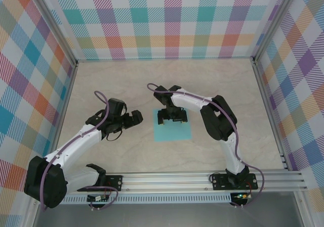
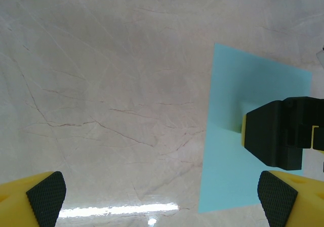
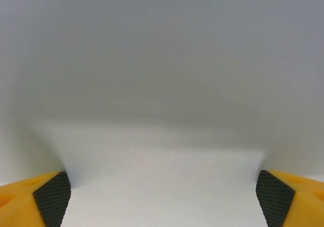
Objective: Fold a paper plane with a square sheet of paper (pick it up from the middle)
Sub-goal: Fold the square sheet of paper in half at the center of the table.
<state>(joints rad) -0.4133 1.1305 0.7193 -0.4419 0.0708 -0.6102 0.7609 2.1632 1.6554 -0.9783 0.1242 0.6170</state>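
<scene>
- The sheet of paper [image 1: 172,133] lies flat and unfolded on the tabletop [image 1: 126,80], roughly centred between the two arms. No crease has been made yet, so the folding looks to be at its very start.
- The right end effector [image 1: 172,117] hangs point-down over the far half of the sheet, near its middle line. Its fingers stand wide apart in its own wrist view. That view is too washed out to tell whether the tips already touch the paper.
- The left end effector [image 1: 134,118] sits just beside the sheet's left edge, over bare tabletop. Its fingers are also spread wide, with nothing between them.
- Handling, as a judgement:
  - The sheet looks thin, very light and limp, so it should bend and crease at the slightest pinch.
  - Lying flush on a smooth, slightly glossy surface, it offers no edge to get under and may slide rather than lift.
- Where to take hold, as a judgement:
  - Go for the middle, as the task asks.
  - Press both fingertips down and draw them together to raise a small ridge to pinch.
  - A hard or off-centre pinch risks a stray crease or a skewed fold.
</scene>
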